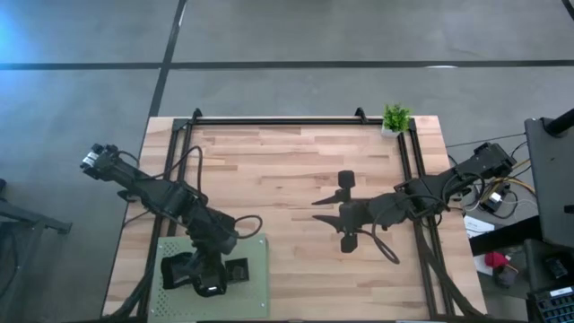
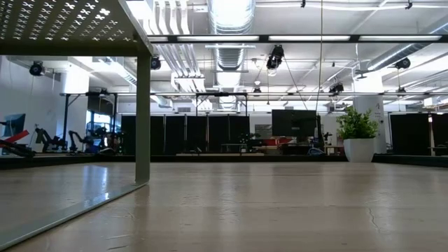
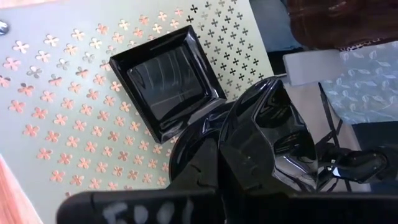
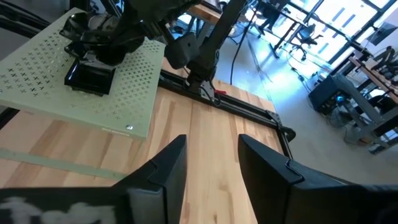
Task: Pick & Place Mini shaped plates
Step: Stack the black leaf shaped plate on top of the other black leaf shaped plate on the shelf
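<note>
Left gripper (image 1: 208, 285) sits with jaws closed on a black mini plate's rim over the light green perforated mat (image 1: 256, 296) at the table's near left corner, just beside a square black mini plate (image 3: 166, 81) lying flat on it; right gripper (image 4: 211, 165) hovers mid-table, jaws apart, holding nothing

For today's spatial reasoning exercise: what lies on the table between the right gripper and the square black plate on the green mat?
In the high view, only bare wood separates the right gripper from the square black plate on the green mat.
</note>
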